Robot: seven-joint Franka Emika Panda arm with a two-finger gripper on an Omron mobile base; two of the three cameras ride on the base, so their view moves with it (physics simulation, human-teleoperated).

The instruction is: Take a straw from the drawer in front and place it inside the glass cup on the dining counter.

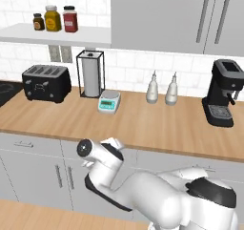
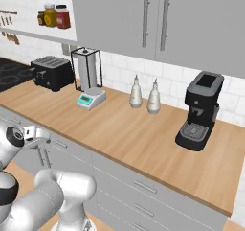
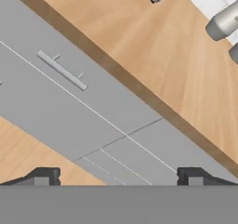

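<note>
Grey flat drawer (image 3: 69, 93), slim metal bar handle (image 3: 62, 70), shut.

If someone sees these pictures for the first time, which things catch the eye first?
The white robot arm fills the foreground, below the long wooden worktop. On that worktop, a black coffee machine stands at the right and a black toaster at the left. The drawer below is closed.

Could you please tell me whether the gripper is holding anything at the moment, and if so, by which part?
Nothing is held: the gripper has its jaws wide apart and empty, above the closed drawer.
</note>
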